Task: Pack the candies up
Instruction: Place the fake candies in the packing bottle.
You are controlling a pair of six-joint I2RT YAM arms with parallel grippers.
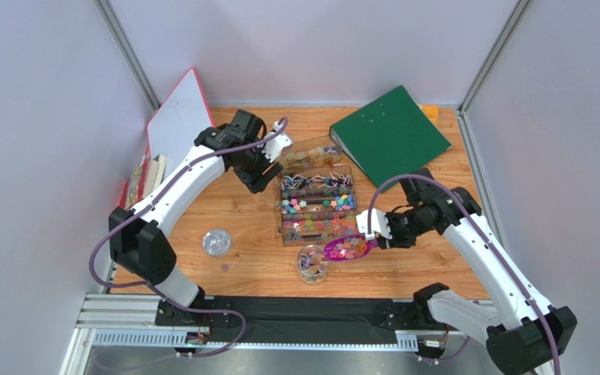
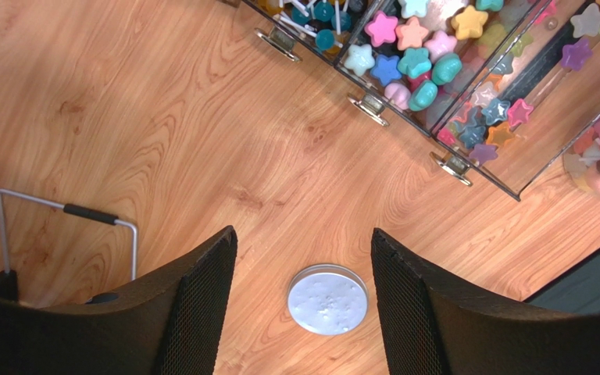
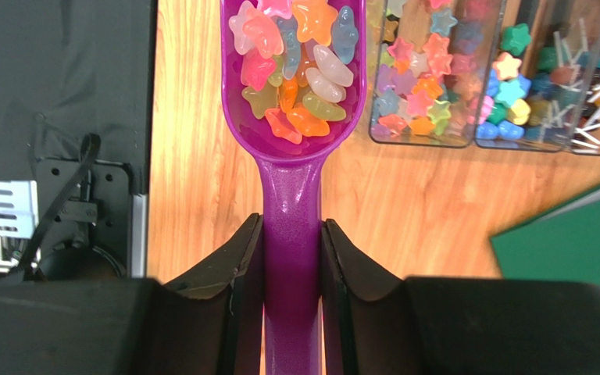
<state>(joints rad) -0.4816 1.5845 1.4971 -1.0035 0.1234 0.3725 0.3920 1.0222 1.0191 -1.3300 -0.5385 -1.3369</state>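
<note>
Many bright star-shaped candies [image 3: 295,78] fill the purple plastic scoop [image 3: 291,180] whose handle the right gripper [image 3: 291,226] pinches; the left gripper [image 2: 303,234] hangs spread over the wooden table [image 2: 123,94], just left of the candy organiser.

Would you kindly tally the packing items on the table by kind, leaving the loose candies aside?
Purple scoop: 1
Small clear jar: 1
Round lid: 1
Clear compartment box: 2
Total: 5

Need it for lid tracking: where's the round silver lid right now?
Top view: the round silver lid lies flat on the left of the table, apart from and left of the small clear jar, nearer the robot than the candy organiser.
</note>
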